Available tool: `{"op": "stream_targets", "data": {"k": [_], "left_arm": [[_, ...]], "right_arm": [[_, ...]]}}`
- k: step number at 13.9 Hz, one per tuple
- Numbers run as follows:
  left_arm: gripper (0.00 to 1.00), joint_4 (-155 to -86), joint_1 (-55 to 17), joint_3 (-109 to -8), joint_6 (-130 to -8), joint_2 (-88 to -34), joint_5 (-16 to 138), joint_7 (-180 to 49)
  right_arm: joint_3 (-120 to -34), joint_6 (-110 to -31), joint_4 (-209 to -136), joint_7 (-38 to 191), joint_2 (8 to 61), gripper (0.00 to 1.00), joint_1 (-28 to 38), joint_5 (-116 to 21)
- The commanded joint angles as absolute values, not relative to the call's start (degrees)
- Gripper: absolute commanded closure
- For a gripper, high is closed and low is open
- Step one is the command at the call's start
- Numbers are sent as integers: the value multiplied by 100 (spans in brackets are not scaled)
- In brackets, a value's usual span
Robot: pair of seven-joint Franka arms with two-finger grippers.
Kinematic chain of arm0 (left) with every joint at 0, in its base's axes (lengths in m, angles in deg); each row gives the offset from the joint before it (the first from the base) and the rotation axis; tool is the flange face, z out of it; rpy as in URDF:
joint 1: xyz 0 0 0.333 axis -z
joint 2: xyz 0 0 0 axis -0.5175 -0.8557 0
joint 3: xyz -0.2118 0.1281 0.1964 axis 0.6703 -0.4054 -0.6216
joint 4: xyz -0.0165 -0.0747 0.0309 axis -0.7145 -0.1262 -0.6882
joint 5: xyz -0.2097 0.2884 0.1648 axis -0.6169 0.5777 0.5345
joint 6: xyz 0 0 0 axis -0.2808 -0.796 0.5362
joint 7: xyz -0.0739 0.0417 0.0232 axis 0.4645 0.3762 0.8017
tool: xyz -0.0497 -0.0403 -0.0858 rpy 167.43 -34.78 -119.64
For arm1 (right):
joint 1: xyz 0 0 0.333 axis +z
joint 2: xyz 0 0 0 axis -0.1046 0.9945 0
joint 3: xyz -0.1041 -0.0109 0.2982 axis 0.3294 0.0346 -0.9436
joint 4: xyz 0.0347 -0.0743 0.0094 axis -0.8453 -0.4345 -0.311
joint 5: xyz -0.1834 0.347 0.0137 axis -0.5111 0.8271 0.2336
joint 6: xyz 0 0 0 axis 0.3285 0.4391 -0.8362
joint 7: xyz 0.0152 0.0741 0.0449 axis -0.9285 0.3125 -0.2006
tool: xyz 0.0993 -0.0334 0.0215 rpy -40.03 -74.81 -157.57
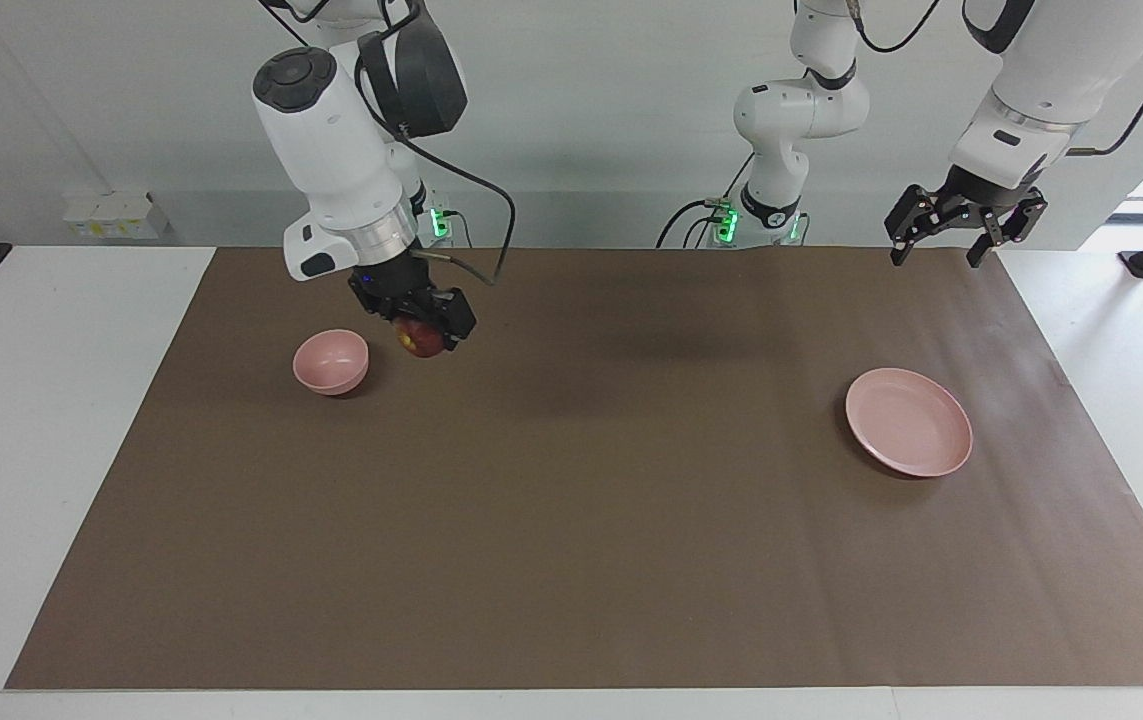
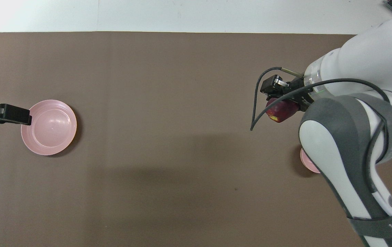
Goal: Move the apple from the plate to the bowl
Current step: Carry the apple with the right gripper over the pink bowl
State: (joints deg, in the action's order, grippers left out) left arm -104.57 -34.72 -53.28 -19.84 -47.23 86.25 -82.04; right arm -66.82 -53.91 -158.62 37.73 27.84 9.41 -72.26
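Note:
My right gripper (image 1: 423, 332) is shut on the dark red apple (image 1: 420, 340) and holds it in the air over the brown mat, just beside the small pink bowl (image 1: 331, 361), toward the table's middle. In the overhead view the apple (image 2: 281, 111) shows in the right gripper (image 2: 282, 104), and my right arm hides most of the bowl (image 2: 307, 162). The flat pink plate (image 1: 909, 421) lies bare at the left arm's end of the mat and also shows in the overhead view (image 2: 49, 127). My left gripper (image 1: 952, 243) is open and waits raised, apart from the plate.
A brown mat (image 1: 591, 520) covers most of the white table (image 1: 51, 420). A black cable (image 2: 254, 103) loops off my right wrist beside the apple. One left fingertip (image 2: 9, 115) overlaps the plate's rim in the overhead view.

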Motion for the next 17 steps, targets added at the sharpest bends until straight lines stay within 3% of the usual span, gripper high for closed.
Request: {"op": "stream_targets", "data": {"k": [1,7,10,13,17], "left_arm": [[0,-11037,-3547,-5294,-2271,-4313,8725,-8303],[0,-10712,-3538,-5293,-2343,-4436,8541,-8215],[0,-10703,-3556,-5302,-2335,-4428,8233,-8197],[0,-10633,-3556,-5302,-2290,-4418,8198,-8198],[0,-10642,-3565,-5346,-2238,-4401,8224,-8233]], "right_arm": [[-6735,-5072,-15924,4922,2559,100,649,-7682],[-6744,-4685,-16213,6700,2216,100,-133,-7964],[-6744,-5166,-17196,6965,1733,100,-266,-7973],[-6735,-5483,-17882,6982,1635,100,-336,-7964],[-6743,-6615,-19296,7026,1390,100,-503,-7964]]}}
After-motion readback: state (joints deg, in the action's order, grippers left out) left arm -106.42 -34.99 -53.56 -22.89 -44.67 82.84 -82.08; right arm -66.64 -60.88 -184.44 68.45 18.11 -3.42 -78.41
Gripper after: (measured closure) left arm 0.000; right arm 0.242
